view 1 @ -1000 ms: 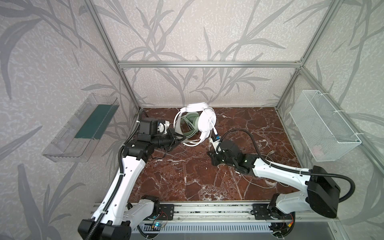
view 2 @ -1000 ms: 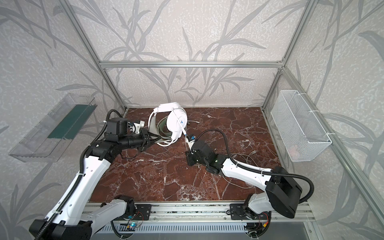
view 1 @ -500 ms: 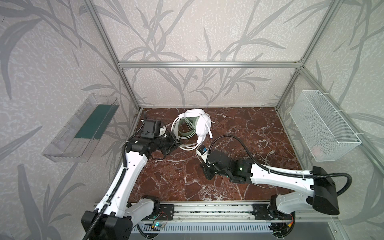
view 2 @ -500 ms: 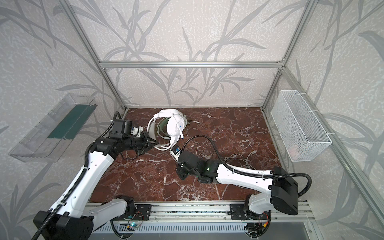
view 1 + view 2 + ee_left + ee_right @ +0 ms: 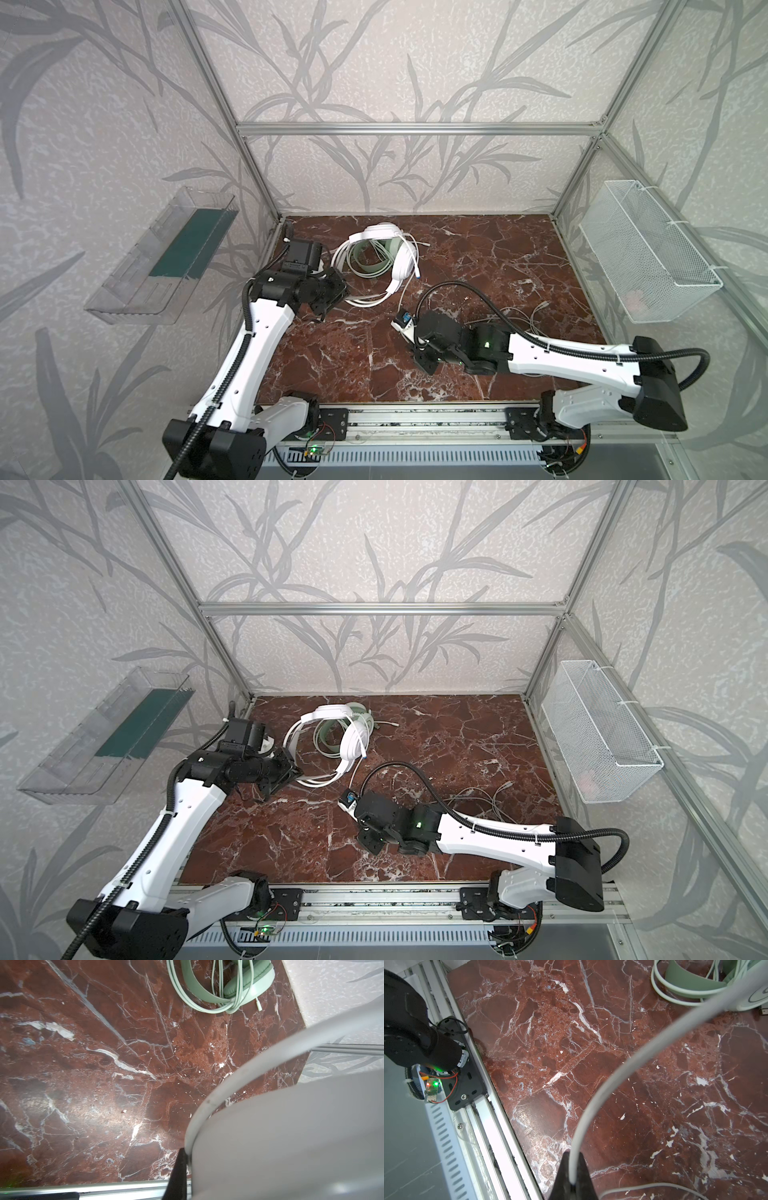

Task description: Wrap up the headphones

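Two headsets share the desk (image 5: 498, 249). Mint-green headset (image 5: 249, 989) looks already wound. White headset (image 5: 401, 266) leans over it, clenched in the jaws of the left gripper (image 5: 338, 291); nearby, jaws of the right gripper (image 5: 572, 1167) pinch its white cable (image 5: 612, 1076), still unwound.

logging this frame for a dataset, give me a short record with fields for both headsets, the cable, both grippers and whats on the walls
white headphones: back left of the table, partly over the mint-green pair
mint-green headphones: on the table, green cord looped over them
left gripper: shut on the white headphones
right gripper: shut on white cable, nearer the front
loose thin wires: right side of table
walls: clear tray left, wire basket right
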You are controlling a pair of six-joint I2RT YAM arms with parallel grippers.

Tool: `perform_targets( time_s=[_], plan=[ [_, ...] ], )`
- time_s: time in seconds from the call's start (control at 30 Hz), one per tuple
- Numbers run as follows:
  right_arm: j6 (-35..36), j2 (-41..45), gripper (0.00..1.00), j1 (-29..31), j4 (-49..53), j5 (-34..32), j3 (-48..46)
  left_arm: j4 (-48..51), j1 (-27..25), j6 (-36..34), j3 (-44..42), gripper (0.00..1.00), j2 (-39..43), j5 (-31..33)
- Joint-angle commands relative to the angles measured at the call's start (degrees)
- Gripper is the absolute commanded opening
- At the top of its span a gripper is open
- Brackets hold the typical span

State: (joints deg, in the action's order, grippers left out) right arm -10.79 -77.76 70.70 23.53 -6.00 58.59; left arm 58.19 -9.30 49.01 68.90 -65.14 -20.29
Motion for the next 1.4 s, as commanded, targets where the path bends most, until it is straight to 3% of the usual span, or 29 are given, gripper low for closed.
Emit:
perform_targets(
  time_s=[0.0, 0.17, 0.43, 0.67, 0.8, 1.03, 1.17, 1.37],
  plan=[
    [4.0, 3.45, 0.0, 1.13, 4.62, -3.0, 2.8, 1.11, 0.33, -2.87, 3.12, 0.0, -0.42, 2.79],
    [10.01, 11.49, 0.0, 1.81, 5.29, -12.64, 2.29, 3.19, 0.33, -11.64, 5.15, 0.0, -1.62, 6.01],
    [17.68, 18.51, 0.0, 1.84, 9.02, -18.39, 3.26, 6.47, 0.39, -16.94, 6.78, 0.0, -1.15, 11.84],
    [21.82, 21.74, 0.0, 2.03, 12.02, -15.87, 6.97, 4.03, 0.33, -20.16, 4.32, 0.0, 2.48, 12.65],
    [26.39, 20.91, 0.0, 2.43, 13.98, -14.46, 10.37, 1.6, -0.12, -21.67, 0.92, 0.0, 2.39, 8.78],
    [39.11, 14.09, 0.0, 2.79, 18.13, -20.01, 19.65, 0.78, -9.01, -25.98, -2.85, 0.0, 2.82, 12.63],
    [48.45, 12.69, 0.0, 2.95, 11.4, -25.24, 20.86, -0.36, -15.32, -28.38, -4.91, 0.0, 5.0, 16.59],
    [57.79, 8.54, 0.0, 2.96, 3.17, -26.4, 25.4, -2.56, -19.8, -31.74, -7.59, 0.0, 8.53, 18.67]
  ],
)
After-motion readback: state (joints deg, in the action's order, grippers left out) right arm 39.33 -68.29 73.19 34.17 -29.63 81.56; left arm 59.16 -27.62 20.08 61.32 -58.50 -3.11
